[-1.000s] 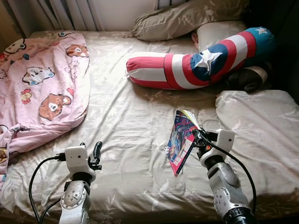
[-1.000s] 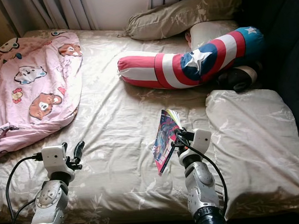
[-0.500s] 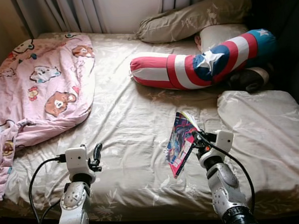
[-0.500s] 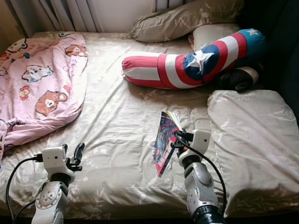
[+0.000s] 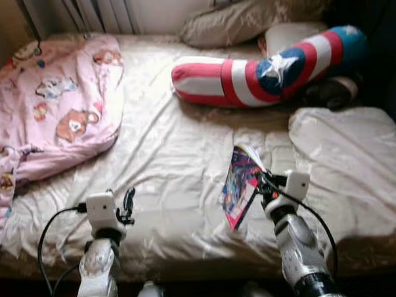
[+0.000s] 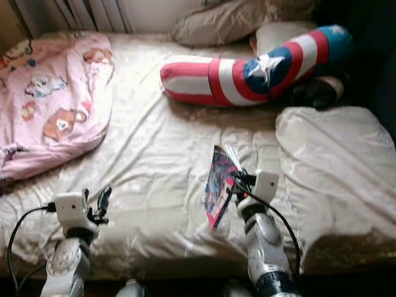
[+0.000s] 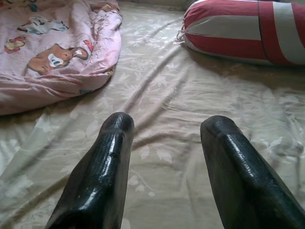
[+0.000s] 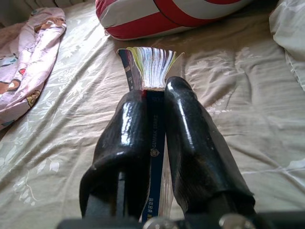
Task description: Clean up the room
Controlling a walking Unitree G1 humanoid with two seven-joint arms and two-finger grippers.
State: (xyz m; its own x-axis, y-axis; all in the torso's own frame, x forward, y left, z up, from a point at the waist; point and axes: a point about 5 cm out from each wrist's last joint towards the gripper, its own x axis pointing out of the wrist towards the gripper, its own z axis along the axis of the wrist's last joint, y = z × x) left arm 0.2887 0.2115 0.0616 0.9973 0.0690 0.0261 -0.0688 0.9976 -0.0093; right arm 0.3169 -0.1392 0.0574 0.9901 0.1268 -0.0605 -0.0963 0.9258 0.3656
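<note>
My right gripper [image 5: 260, 182] is shut on a thin colourful book [image 5: 239, 185], held on edge above the beige bed sheet [image 5: 172, 156]. In the right wrist view the book [image 8: 151, 67] fans its pages beyond the two black fingers [image 8: 129, 138]. My left gripper [image 5: 128, 199] is open over the front left of the bed, nothing between its fingers [image 7: 102, 171]. A pink cartoon blanket [image 5: 51, 102] lies crumpled at the left. A red, white and blue striped bolster with a star [image 5: 267, 70] lies across the back.
A beige pillow [image 5: 258, 14] sits at the head of the bed, a flat beige pillow [image 5: 349, 155] at the right. A dark round thing [image 5: 333, 93] lies in front of the bolster. Curtains [image 5: 100, 8] hang at the back. The bed's front edge [image 5: 190, 260] is just below my arms.
The camera has drawn back and tilted down, so the bed's front edge and the dark floor show. Both grippers keep their pose; the book stays in the right one.
</note>
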